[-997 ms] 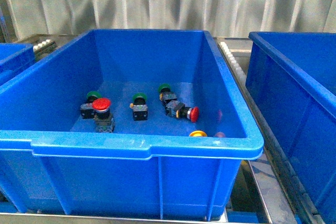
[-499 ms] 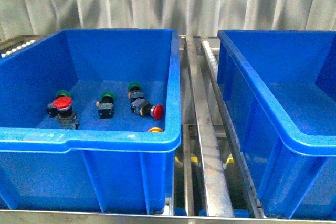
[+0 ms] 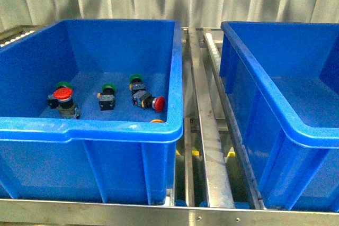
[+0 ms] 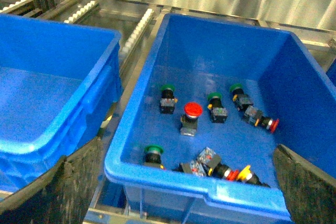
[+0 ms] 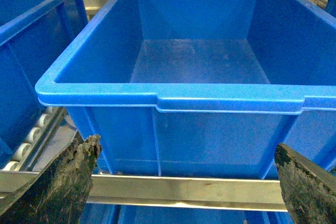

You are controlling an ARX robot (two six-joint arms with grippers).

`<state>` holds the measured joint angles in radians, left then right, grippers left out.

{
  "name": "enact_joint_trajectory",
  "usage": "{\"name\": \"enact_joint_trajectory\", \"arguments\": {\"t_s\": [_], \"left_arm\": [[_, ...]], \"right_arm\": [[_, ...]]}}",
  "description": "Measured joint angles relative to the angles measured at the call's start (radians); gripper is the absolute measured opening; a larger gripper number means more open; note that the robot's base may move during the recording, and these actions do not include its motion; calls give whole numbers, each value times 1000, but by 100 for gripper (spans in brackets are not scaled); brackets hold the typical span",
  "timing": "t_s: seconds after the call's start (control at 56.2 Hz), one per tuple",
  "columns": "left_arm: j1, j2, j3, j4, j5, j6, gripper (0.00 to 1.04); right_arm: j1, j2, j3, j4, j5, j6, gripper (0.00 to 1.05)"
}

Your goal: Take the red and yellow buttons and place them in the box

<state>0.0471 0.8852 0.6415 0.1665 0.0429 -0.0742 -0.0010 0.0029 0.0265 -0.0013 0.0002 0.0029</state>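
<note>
- Progress: none of the four placed, as far as the views show.
- The empty bright-blue plastic bin (image 3: 296, 128) toward the right edge of the metal roller-rail counter (image 3: 212, 141) is, I take it, the target box. The right wrist view shows its floor bare.
- All four task buttons lie in the other large blue plastic bin (image 3: 106, 130) toward the counter's left edge, mixed in with green-capped black-bodied buttons (image 3: 108, 87).
- Upright red-domed pushbutton on a black body (image 3: 62, 94): on the floor near that bin's left wall, just beside a green one.
- Second red-domed pushbutton, lying on its side (image 3: 157, 104): near the bin's right wall, with a green one just behind it.
- Yellow-domed pushbutton (image 3: 156, 121): tight against the wall nearest the counter's front edge. From the front you see only the top of its cap over the rim. The left wrist view shows it on its side, with a third red-domed button and other black bodies close by.
- Left gripper (image 4: 187, 148): jaws released and spread wide, nothing between them, hanging over the button bin's front rim.
- Right gripper (image 5: 186, 144): jaws also spread and empty, facing the empty bin from the counter's front edge.
- Left to do: four picks and four transfers across the rails.
- My call: expect the yellow one to be the awkward grab, since it is crowded and hard against the wall.
</note>
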Motion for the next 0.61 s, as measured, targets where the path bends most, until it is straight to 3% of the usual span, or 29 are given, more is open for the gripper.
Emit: {"name": "enact_joint_trajectory", "arguments": {"t_s": [0.071,0.16,0.605], "left_arm": [[-42,181,106,12,-95,19,97],[-72,328,206,0,-142,25,97],[-126,807,586,-70,-265,44,97]], "right_arm": [[0,0,0,0,0,0,99],[0,0,0,0,0,0,99],[0,0,0,0,0,0,99]]}}
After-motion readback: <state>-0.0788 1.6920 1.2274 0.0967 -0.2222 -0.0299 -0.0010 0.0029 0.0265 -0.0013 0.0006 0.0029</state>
